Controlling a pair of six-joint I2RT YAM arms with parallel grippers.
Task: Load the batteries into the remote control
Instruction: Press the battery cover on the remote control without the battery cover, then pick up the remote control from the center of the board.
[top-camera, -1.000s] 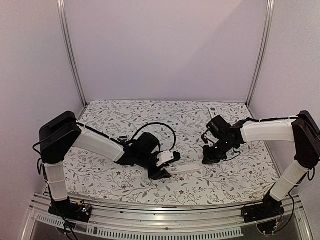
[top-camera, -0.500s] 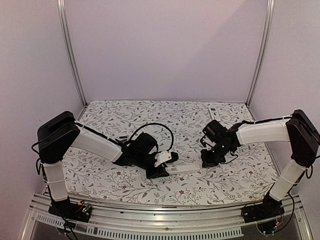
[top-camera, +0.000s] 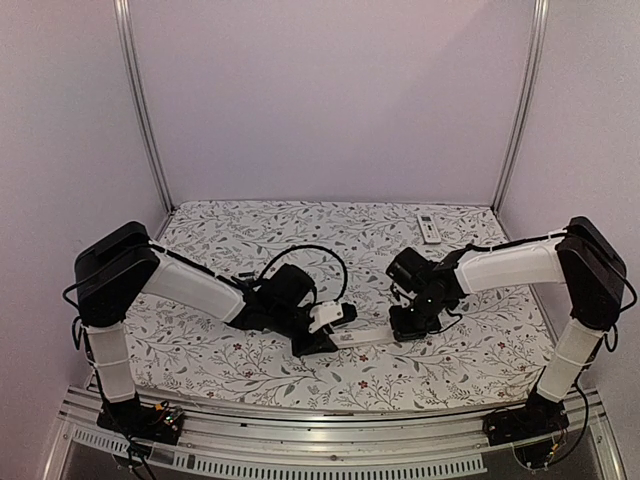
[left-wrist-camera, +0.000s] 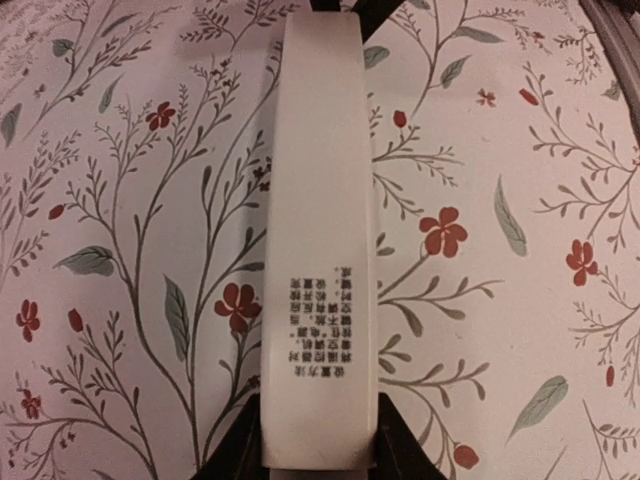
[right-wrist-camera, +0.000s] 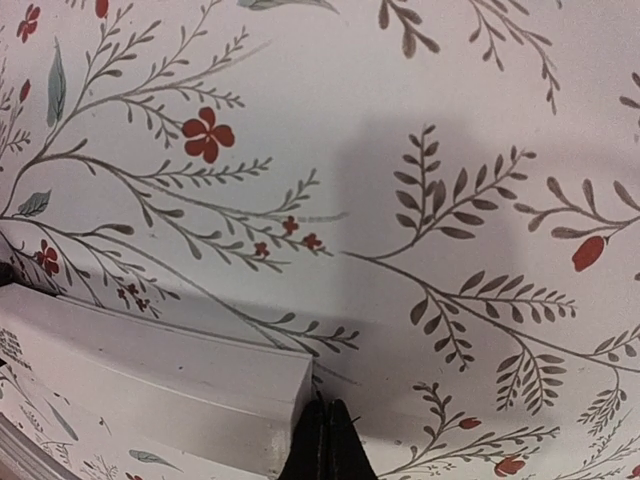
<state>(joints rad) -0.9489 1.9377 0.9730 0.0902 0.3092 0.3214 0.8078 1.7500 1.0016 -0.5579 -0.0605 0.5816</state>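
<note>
The white remote control (top-camera: 365, 337) lies back side up on the floral cloth, with printed text near one end (left-wrist-camera: 320, 230). My left gripper (top-camera: 322, 340) is shut on its near end; in the left wrist view a black finger presses each long side (left-wrist-camera: 320, 445). My right gripper (top-camera: 405, 325) is shut with nothing in it, and its tips (right-wrist-camera: 325, 440) rest at the corner of the remote's other end (right-wrist-camera: 150, 380). No batteries show in any view.
A second, smaller white remote (top-camera: 428, 228) lies at the back right of the cloth. A black cable (top-camera: 310, 255) loops above the left wrist. The aluminium rail (top-camera: 330, 455) runs along the near edge.
The left jaws have closed in onto the remote's sides. The right arm has moved left, bringing its shut tips to the remote's far end.
</note>
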